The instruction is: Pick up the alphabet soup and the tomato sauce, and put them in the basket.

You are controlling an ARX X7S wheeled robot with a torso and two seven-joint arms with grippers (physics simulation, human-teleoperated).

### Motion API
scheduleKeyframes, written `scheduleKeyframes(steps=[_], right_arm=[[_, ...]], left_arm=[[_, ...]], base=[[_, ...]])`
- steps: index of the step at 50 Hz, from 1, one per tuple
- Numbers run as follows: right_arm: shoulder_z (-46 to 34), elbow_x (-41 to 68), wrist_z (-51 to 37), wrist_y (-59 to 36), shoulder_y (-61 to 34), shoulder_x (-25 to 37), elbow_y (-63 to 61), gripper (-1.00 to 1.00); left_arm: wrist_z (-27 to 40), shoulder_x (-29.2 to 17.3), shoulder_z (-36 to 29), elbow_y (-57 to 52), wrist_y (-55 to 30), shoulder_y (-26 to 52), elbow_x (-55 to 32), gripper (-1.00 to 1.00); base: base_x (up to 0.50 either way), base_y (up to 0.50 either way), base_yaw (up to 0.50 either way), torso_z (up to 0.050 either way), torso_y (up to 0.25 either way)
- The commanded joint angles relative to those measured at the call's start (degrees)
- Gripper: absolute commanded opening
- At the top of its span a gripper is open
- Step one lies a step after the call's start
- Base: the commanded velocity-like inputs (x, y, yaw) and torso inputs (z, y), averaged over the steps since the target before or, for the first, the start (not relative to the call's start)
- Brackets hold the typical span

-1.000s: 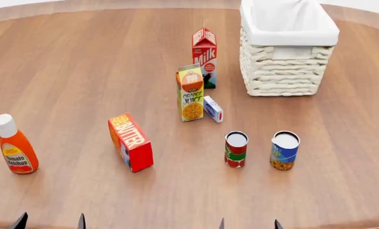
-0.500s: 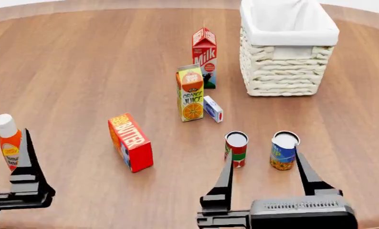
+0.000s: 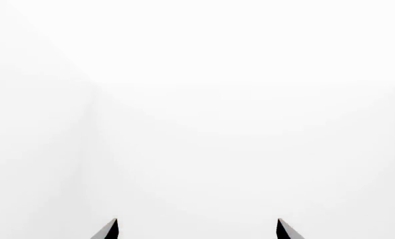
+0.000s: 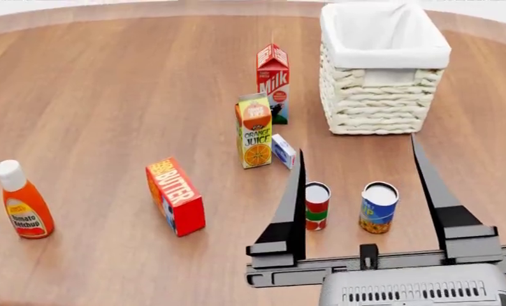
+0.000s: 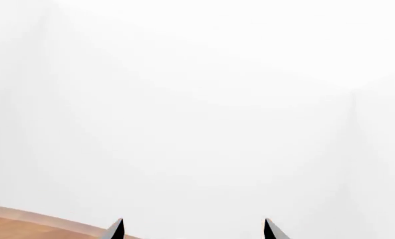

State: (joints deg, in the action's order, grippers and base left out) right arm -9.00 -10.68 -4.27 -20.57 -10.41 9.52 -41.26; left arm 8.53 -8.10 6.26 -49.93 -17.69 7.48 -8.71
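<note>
Up at one o'clock on the desk (image 4: 108, 95), the basket (image 4: 380, 102) shows only its white liner inside. The tomato sauce (image 4: 317, 206) and alphabet soup (image 4: 378, 208) stand upright at five o'clock, framed by the right gripper (image 4: 357, 172), jaws spread empty. The left gripper (image 3: 196, 229) likewise gapes wide.

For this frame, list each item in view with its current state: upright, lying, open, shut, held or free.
alphabet soup: upright on table, free
tomato sauce: upright on table, free
basket: upright, open top, nothing seen inside
right gripper: open, raised, holding nothing
left gripper: open, only tips visible, holding nothing
milk carton: upright
orange juice carton: upright
butter box: standing on a long edge
ketchup bottle: upright, capped
</note>
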Motion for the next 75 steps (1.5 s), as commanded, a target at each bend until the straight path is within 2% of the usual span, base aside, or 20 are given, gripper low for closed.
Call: scheduleKeyframes(steps=[1,15,31,53,57,75], right_arm=[[-0.8,-0.6,-0.6,-0.1,0.6,1.0,-2.2,1.00],[-2.7,-1.9,-0.7,-2.2,-0.3,1.3,-4.5,1.00],[-3.3,-0.9,-1.7,-0.3,0.2,1.7,-3.5,1.00],[-4.4,-0.9,-2.2,-0.2,0.0,2.7,-2.6,1.00],[-7.1,-3.2,-1.5,0.4,-0.2,4.0,-2.0,1.00],[-7.3,-1.6,-1.6,-0.4,-0.4,3.9,-1.1,1.00]], left_arm=[[1.1,-0.6,-1.6,-2.3,0.1,-0.6,1.0,1.00],[2.2,-1.9,-1.3,-6.0,-2.6,0.0,-0.4,1.00],[3.0,-2.3,-1.0,-5.5,-2.4,-0.9,-2.3,1.00],[4.2,-3.6,-1.8,-5.4,-1.5,-0.9,-2.5,1.00],[4.4,-3.7,-1.9,-5.3,-1.4,-1.2,-2.6,1.00],[5.1,-4.5,-2.6,-5.1,-0.6,-2.4,-3.0,1.00]], base=[[0.00,0.00,0.00,0.050,0.041],[0.00,0.00,0.00,0.050,0.040],[0.00,0.00,0.00,0.049,0.037],[0.00,-0.45,0.00,0.000,0.000],[0.00,0.00,0.00,0.000,0.000],[0.14,0.00,0.00,0.000,0.000]])
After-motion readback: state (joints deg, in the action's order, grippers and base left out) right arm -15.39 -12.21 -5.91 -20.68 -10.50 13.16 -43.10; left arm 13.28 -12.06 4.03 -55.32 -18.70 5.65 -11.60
